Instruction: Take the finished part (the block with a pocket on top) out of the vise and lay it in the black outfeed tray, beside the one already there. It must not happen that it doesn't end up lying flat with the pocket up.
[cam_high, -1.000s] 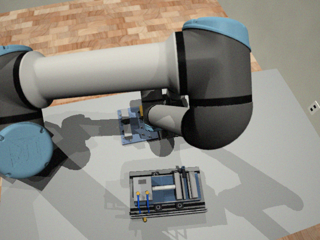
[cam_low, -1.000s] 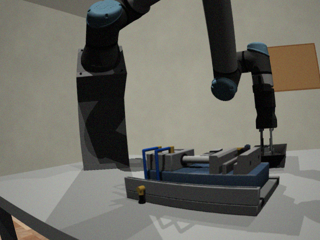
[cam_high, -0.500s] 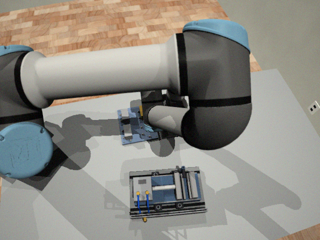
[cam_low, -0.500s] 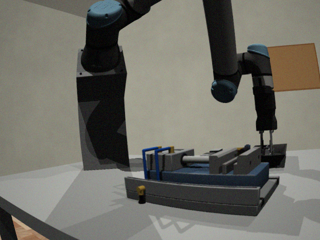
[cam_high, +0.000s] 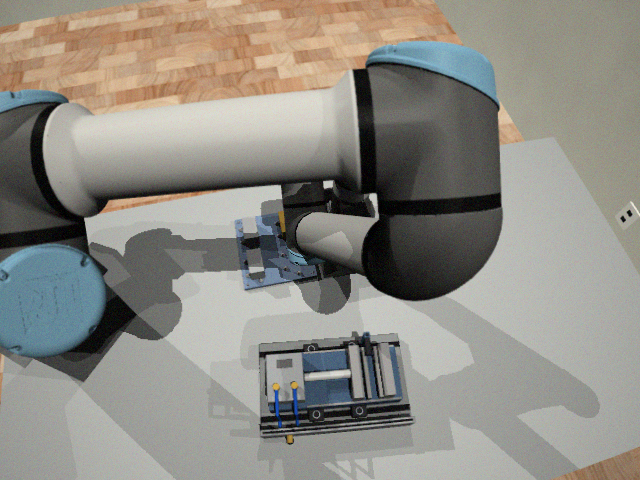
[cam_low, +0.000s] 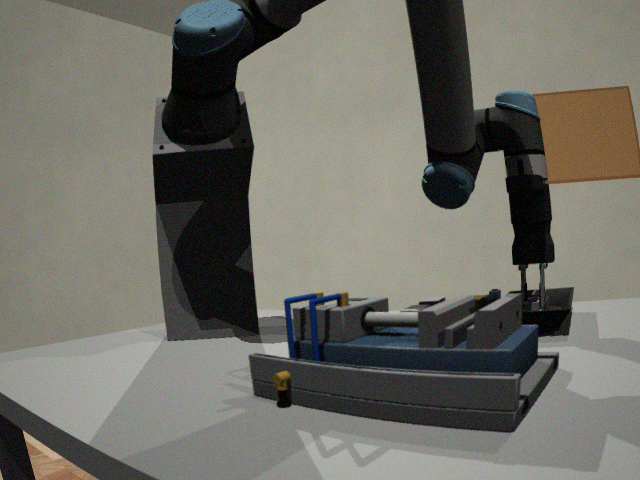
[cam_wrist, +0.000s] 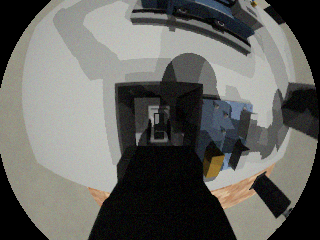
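The black two-finger pincer (cam_low: 532, 289) points straight down with its thin fingers (cam_low: 523, 283) lowered inside the black open-topped outfeed tray (cam_low: 563, 304), and it is clamped on the finished part (cam_wrist: 159, 126), a small pale grey block with a darker square pocket in its top face. In the wrist view the part shows only as a light patch with a dark centre (the detail is blurred), caught directly between the fingertips, just below the pincer's body and within the dark tray walls (cam_wrist: 127, 120). Whether the block already touches the tray floor cannot be told, and the second part in the tray is not clearly visible.

Just beside the tray, on the wrist camera's right, lies a flat blue fixture plate with rectangular cut-outs (cam_high: 248, 258) and a small yellow block (cam_wrist: 214, 162) by it. Farther out, at the top of the wrist view, sits the grey and blue machine vise (cam_low: 413, 335) on its grey base rails; its two jaw blocks stand apart. Two blue hoses (cam_low: 299, 320) rise at its far end. All of this stands on a light grey table top (cam_high: 542, 289), and the dark pedestal (cam_low: 206, 248) carries the arm.
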